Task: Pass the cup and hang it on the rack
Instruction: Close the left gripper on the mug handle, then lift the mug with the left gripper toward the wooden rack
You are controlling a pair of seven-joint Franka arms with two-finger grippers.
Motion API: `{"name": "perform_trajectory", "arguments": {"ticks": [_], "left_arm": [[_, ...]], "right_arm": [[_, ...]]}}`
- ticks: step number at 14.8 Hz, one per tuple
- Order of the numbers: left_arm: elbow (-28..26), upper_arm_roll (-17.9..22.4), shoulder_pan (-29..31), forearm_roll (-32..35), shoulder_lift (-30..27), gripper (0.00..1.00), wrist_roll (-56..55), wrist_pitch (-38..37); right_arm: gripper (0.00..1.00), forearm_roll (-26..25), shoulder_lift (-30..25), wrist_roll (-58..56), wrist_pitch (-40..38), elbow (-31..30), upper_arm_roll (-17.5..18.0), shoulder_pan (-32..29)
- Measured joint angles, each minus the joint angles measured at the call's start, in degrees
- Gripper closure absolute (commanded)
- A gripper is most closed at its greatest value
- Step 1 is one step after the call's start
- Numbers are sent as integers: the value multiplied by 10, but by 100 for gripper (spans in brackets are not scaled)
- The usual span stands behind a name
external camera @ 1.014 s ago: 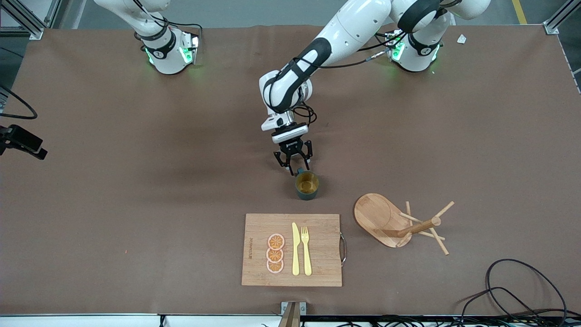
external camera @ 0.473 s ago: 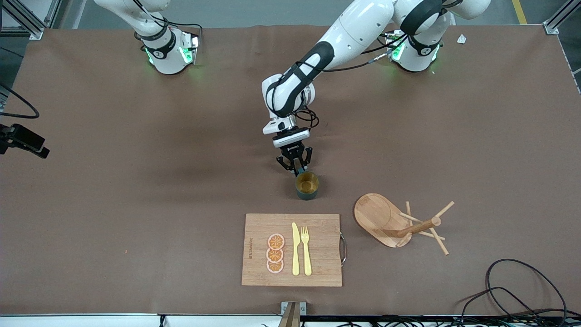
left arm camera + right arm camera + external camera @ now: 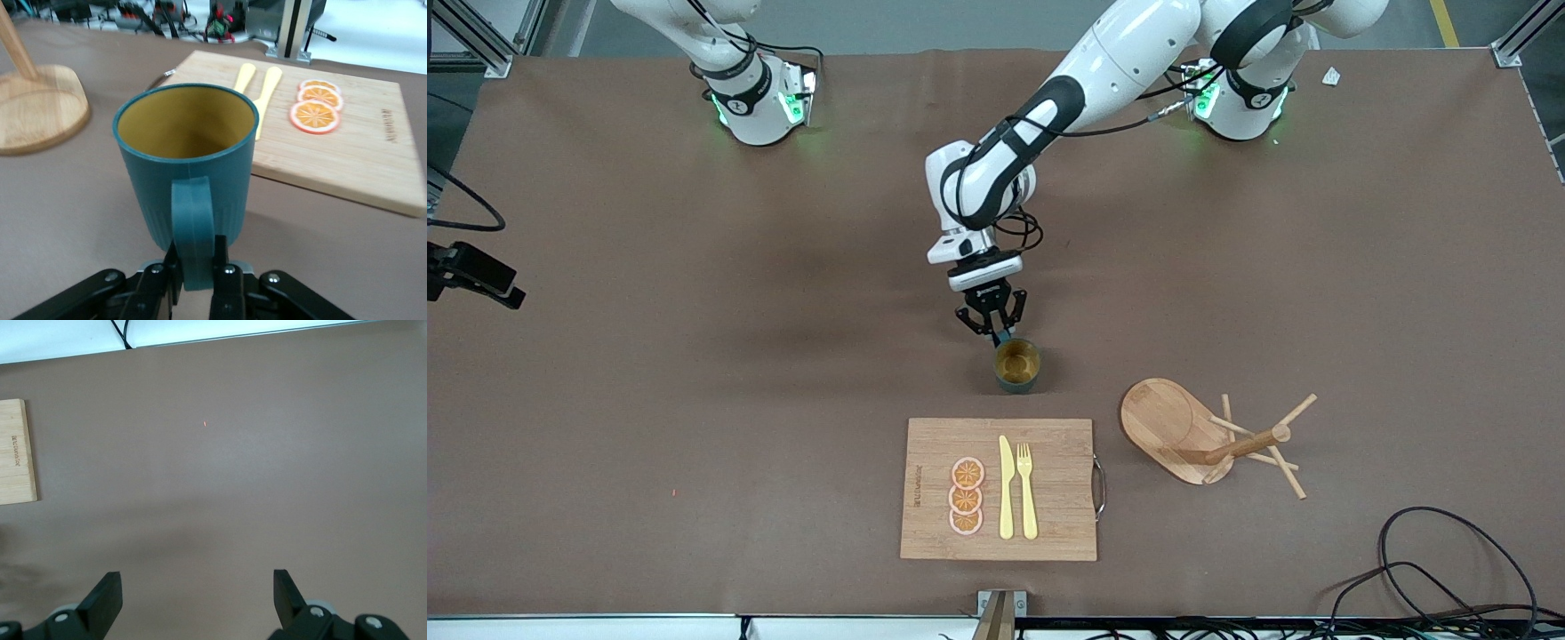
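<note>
Pinching one cup (image 3: 185,170) by its handle — left claw (image 3: 193,270).

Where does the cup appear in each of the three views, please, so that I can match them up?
Front view: the cup is at table centre, under the left gripper, farther from the camera than the cutting board.
Left wrist view: it fills the centre, handle between the fingers.
Right wrist view: not in it.
Shared landmark: the cutting board.
</note>
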Motion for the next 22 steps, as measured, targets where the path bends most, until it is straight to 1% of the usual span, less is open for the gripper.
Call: {"name": "perform_trajectory", "arguments": {"ticks": [3, 6, 9, 12, 14, 16, 19, 22], "left_arm": [[72, -1, 0, -132, -11, 99, 87, 15], [111, -4, 19, -252, -31, 99, 129, 26], [124, -20, 79, -417, -69, 99, 225, 56], [126, -24, 133, -597, -115, 99, 311, 57], [126, -23, 164, -711, -138, 99, 340, 56], [125, -24, 195, -777, -150, 99, 347, 52], [125, -27, 242, -831, -156, 99, 353, 14], [125, -39, 312, -897, -156, 100, 397, -21]], "right_arm": [[0, 0, 0, 0, 0, 0, 0, 0], [0, 0, 0, 0, 0, 0, 0, 0], [0, 0, 0, 0, 0, 0, 0, 0], [0, 0, 0, 0, 0, 0, 1, 0], [0, 0, 0, 0, 0, 0, 1, 0], [0, 0, 0, 0, 0, 1, 1, 0], [0, 0, 0, 0, 0, 1, 1, 0], [0, 0, 0, 0, 0, 1, 1, 1]]}}
